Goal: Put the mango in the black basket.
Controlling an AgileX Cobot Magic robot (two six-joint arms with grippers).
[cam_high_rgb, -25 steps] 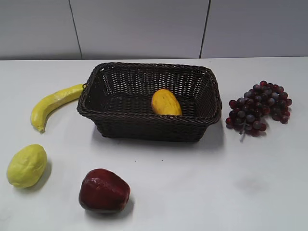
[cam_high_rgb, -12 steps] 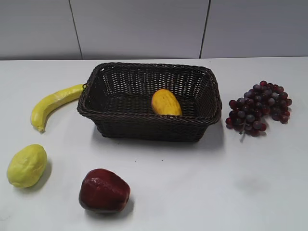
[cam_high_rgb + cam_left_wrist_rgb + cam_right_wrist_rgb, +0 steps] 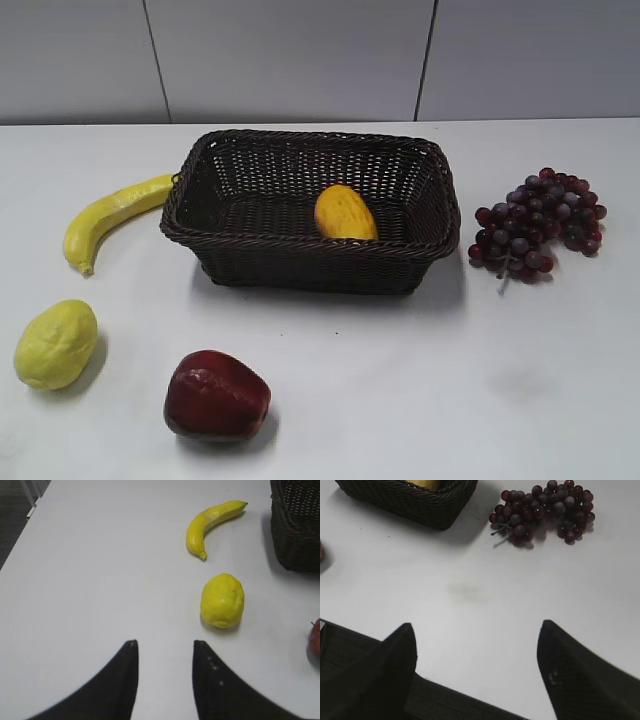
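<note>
Exterior shows mango (image 3: 345, 213) inside black basket (image 3: 300, 262) — both tools (image 3: 164, 647) (image 3: 476, 630) gape empty, wrist-only.

No writing, label, brand mark, number or sign can be read in any of the three views.

White table (image 3: 400, 400), black basket (image 3: 310, 262), banana (image 3: 108, 215), lemon (image 3: 55, 344), red apple (image 3: 216, 396), grapes (image 3: 540, 224)
</note>
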